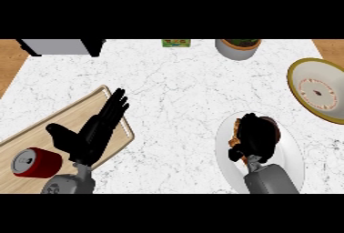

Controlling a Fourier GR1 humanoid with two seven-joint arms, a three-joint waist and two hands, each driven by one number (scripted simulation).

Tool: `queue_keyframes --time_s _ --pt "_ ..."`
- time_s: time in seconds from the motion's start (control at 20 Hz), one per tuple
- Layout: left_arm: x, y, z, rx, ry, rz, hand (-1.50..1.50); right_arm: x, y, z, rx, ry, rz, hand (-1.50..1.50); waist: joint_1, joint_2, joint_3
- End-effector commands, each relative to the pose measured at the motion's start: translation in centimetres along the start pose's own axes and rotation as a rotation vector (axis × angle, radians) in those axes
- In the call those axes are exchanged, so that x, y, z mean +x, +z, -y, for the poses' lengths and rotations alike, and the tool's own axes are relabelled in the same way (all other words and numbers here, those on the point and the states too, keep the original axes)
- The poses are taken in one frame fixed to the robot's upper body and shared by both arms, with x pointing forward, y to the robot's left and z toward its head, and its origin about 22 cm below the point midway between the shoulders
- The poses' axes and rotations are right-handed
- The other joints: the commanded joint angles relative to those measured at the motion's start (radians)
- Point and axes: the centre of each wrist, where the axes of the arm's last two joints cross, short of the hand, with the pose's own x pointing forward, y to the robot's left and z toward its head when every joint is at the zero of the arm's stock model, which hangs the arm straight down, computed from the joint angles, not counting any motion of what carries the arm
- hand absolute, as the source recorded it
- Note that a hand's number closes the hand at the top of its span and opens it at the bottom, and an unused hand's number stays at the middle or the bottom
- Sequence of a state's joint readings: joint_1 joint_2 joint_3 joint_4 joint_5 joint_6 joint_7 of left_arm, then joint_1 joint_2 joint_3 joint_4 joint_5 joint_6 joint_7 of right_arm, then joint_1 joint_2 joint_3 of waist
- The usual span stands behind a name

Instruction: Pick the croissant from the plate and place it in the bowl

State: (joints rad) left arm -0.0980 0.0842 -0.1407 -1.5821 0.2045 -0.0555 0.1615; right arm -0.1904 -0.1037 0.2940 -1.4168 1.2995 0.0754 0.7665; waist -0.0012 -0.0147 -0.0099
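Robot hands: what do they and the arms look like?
Both hands are black with long, slim fingers and a thumb: the left hand and the right hand. Each sits on a smooth, rounded grey forearm, joined by a thin grey wrist. No cables or sleeves show; the left forearm has a dark marking.

- Desk [181,91]: white marble top with fine grey veining, fills most of the view.
- Wood surface [8,59]: brown, shows at the far left and far right corners beyond the desk.
- Light: even, soft shadows.
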Motion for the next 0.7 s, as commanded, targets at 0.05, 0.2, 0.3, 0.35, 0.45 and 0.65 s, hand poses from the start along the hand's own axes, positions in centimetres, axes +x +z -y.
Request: queue_keyframes --time_s 0.05,0.2,0.3,0.35,0.45,0.65 --pt "0.6 0.4 -0.2 0.004 -0.001 -0.005 0.0 -6.6 0.0 -2.0 0.149 0.083 0.307 1.5 -0.002 0.013 0.012" --pt "0.4 -0.2 -0.6 0.014 -0.015 0.008 0.0 -11.6 -1.2 0.9 0.112 0.108 0.405 1.5 -0.017 0.014 0.01" --pt "-0.1 1.0 -2.0 0.028 -0.016 -0.014 0.0 -13.7 0.0 3.9 0.045 0.04 0.432 1.5 -0.019 0.01 0.01" --pt "-0.5 0.5 -0.3 0.003 -0.006 -0.007 0.0 -13.5 0.4 4.7 0.022 0.028 0.453 1.5 -0.014 0.011 0.01" --pt "0.8 1.2 -1.4 0.009 -0.008 -0.005 0.0 -15.6 0.6 7.0 -0.004 -0.041 0.466 1.5 -0.017 0.009 0.01" --pt "-1.7 0.1 -0.3 0.035 -0.015 0.005 0.0 -15.4 3.6 11.8 -0.118 -0.114 0.482 1.5 -0.029 0.009 0.008"
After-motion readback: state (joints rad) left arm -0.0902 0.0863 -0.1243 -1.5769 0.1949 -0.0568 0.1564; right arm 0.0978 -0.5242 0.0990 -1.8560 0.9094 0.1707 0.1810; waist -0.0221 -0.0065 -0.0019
